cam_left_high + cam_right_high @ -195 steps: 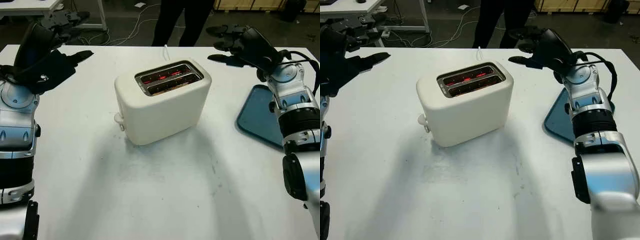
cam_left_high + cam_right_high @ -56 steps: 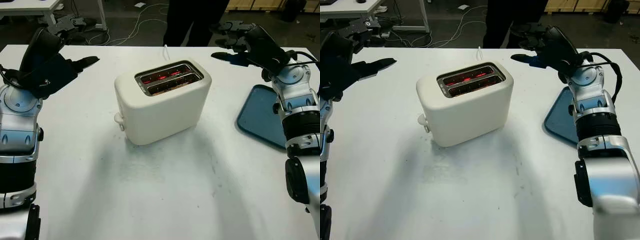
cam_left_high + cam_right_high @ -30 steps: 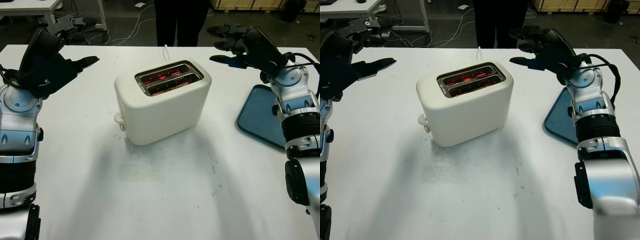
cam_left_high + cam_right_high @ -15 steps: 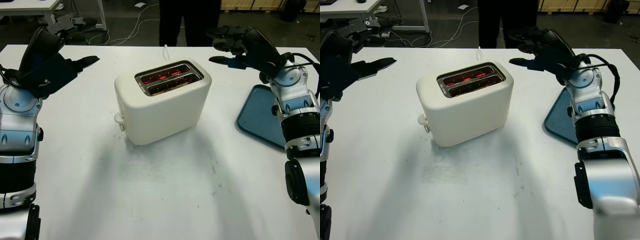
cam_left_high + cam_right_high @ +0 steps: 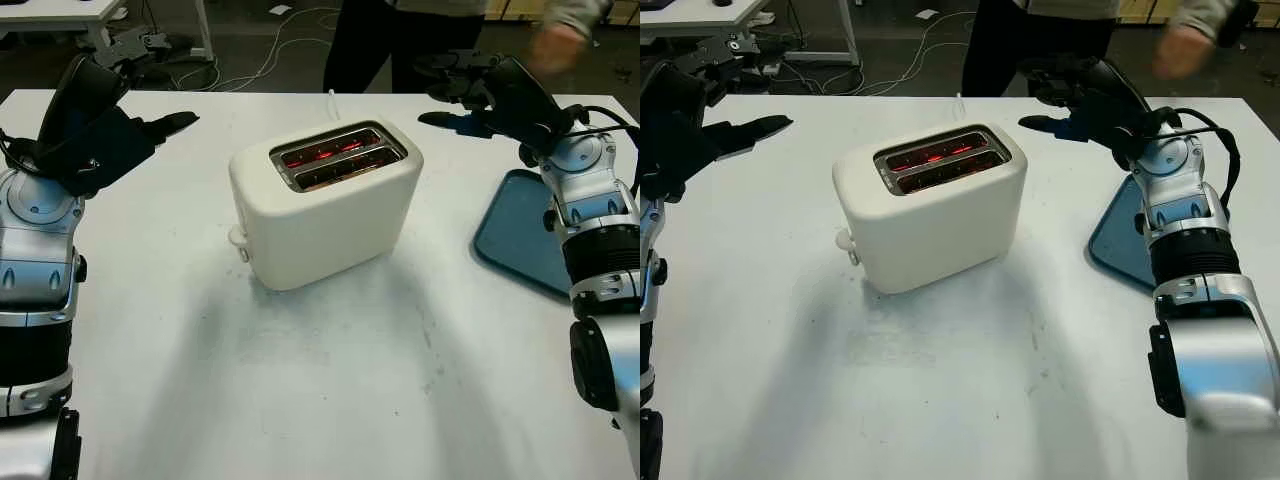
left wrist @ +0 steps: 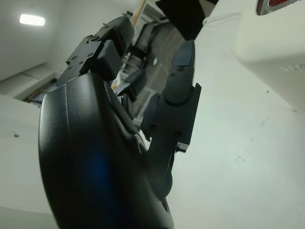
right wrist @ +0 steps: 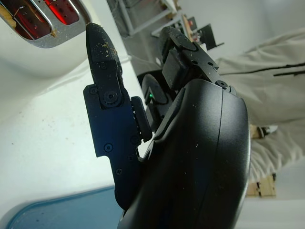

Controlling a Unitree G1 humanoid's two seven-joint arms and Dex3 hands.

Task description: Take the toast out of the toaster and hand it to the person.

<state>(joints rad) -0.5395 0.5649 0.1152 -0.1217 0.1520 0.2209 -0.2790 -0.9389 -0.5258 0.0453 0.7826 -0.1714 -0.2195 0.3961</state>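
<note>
Left eye view, toaster (image 5: 325, 200) mid-counter (image 5: 320, 380), slots running near-left to far-right, glowing, both hands (image 5: 95, 125) (image 5: 495, 95) raised either side, fingers open, empty

A cream-white toaster (image 5: 325, 203) with red-glowing slots (image 5: 337, 157) is seen on a white table (image 5: 300, 400). Right of the toaster, a dark blue tray (image 5: 520, 235) is shown; both robot hands are black.

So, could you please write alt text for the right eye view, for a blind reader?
A white toaster with glowing red slots stands mid-table between two raised, open robot hands, the left hand and the right hand. A blue tray lies beside the right arm; a person stands behind.
</note>
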